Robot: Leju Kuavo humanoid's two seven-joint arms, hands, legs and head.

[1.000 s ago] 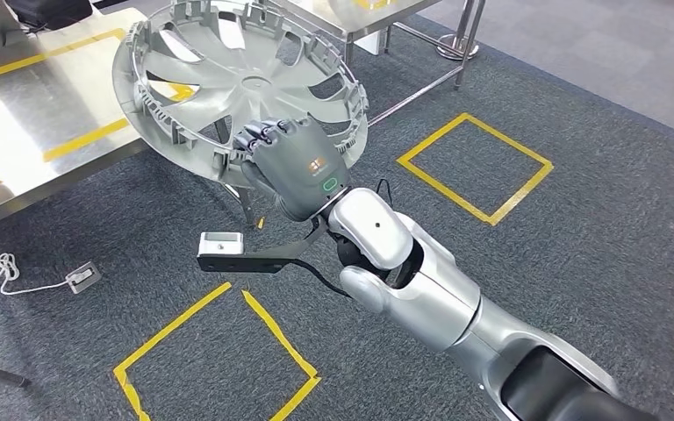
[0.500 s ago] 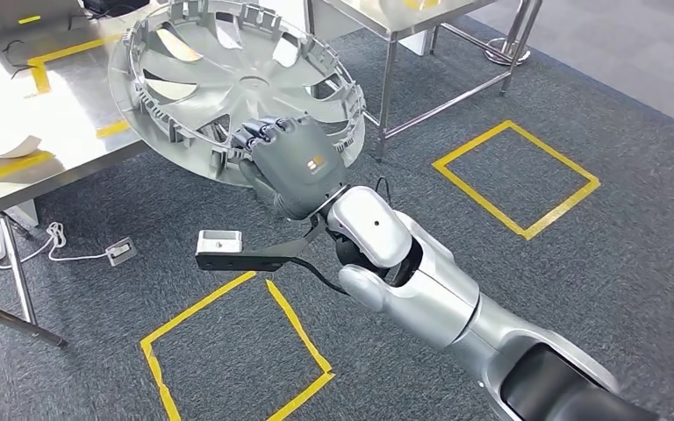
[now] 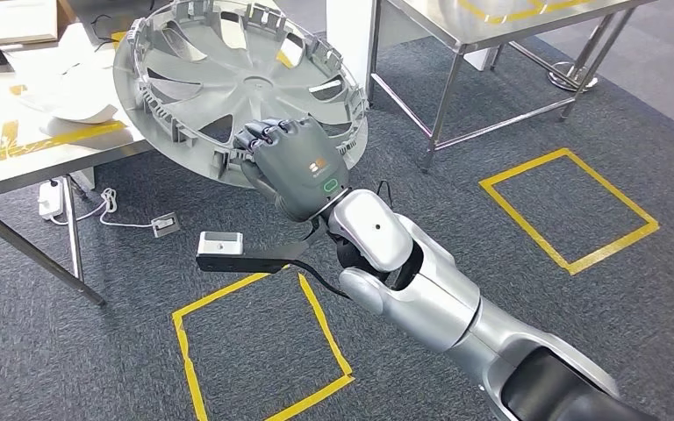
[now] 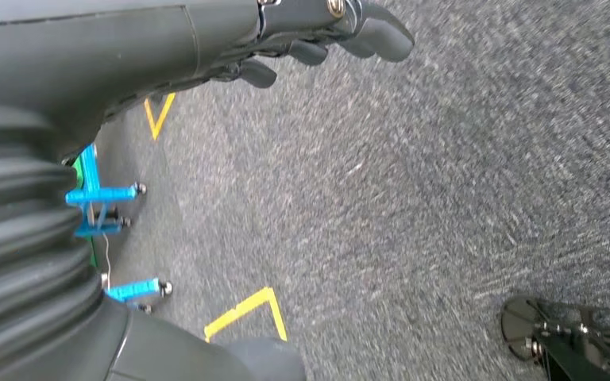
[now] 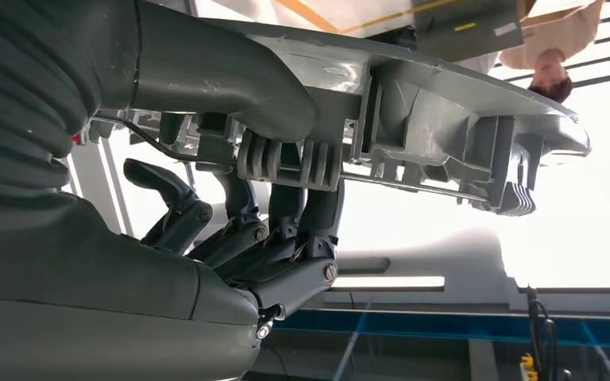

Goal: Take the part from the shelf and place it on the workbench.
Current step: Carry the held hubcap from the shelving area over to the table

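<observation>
The part is a large grey wheel cover (image 3: 228, 74) with spokes and a clipped rim, held tilted in the air. My right hand (image 3: 294, 167) grips its near rim, over the carpet beside the workbench. In the right wrist view the thumb (image 5: 230, 71) lies on one side of the rim (image 5: 445, 103) and the fingers (image 5: 286, 230) curl under the other. The workbench (image 3: 17, 167) is a pale table marked with yellow tape, at the upper left, partly behind the cover. My left hand (image 4: 318, 36) hangs over the grey carpet and holds nothing, its fingers loosely apart.
A white curved piece (image 3: 70, 101) lies on the workbench. A steel table (image 3: 491, 31) stands at the upper right. A power strip (image 3: 50, 197) and a socket box (image 3: 165, 224) lie on the floor by the workbench leg. Yellow tape squares (image 3: 254, 351) mark the carpet. A person (image 5: 552, 48) stands beyond the cover.
The whole picture has shifted right, so the camera has turned left. The workbench's leg and the power strip have come more fully into sight. My right hand keeps its grip on the wheel cover.
</observation>
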